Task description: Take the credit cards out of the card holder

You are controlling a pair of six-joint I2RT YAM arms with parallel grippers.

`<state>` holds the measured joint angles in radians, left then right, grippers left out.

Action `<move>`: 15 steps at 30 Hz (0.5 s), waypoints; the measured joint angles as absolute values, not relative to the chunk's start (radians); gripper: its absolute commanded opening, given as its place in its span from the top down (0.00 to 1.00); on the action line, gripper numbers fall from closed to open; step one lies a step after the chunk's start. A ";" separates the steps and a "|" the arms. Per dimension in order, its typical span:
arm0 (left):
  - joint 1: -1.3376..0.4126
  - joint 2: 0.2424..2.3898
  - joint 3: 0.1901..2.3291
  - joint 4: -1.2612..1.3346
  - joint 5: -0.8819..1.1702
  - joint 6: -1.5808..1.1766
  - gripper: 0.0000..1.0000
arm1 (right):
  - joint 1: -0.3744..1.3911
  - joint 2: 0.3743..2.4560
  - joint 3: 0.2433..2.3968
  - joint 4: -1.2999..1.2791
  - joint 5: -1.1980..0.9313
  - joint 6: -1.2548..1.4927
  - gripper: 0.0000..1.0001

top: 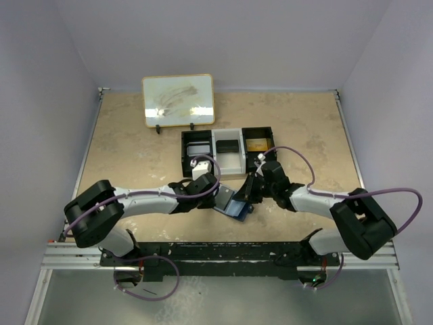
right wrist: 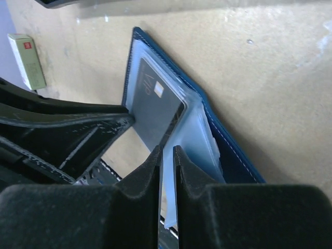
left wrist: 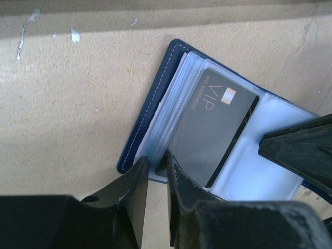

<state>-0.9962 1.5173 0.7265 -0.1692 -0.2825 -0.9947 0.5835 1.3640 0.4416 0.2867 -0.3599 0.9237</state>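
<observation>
The card holder [top: 233, 204] lies open on the table between my two grippers, navy cover [left wrist: 150, 109] down and clear sleeves up. A dark credit card [left wrist: 215, 129] marked VIP sits in the top sleeve and also shows in the right wrist view as the card [right wrist: 155, 104]. My left gripper [left wrist: 156, 163] is closed narrowly on the near corner of the sleeve stack. My right gripper [right wrist: 167, 151] pinches one pale clear sleeve [right wrist: 194, 140] that stands up from the cover [right wrist: 228, 140]. In the top view the left gripper [top: 220, 196] and right gripper [top: 249, 196] meet over the holder.
A black three-compartment tray [top: 226, 150] stands just behind the grippers. A framed whiteboard [top: 178, 100] leans at the back. A small red-and-white housing sits on my left arm's wrist. The table's front rail [top: 216, 254] runs along the near edge.
</observation>
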 measured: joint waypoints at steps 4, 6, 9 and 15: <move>-1.003 1.503 0.705 -0.153 -0.274 -1.029 0.83 | 0.583 1.393 0.442 0.356 -0.393 0.943 0.81; -1.015 1.503 0.704 -0.150 -0.273 -1.040 0.84 | 0.583 1.407 0.442 0.373 -0.408 0.945 0.80; -1.044 1.503 0.704 -0.152 -0.272 -1.062 0.85 | 0.583 1.430 0.444 0.379 -0.415 0.949 0.80; -1.076 1.502 0.704 -0.157 -0.284 -1.101 0.75 | 0.583 1.459 0.459 0.344 -0.410 0.955 0.78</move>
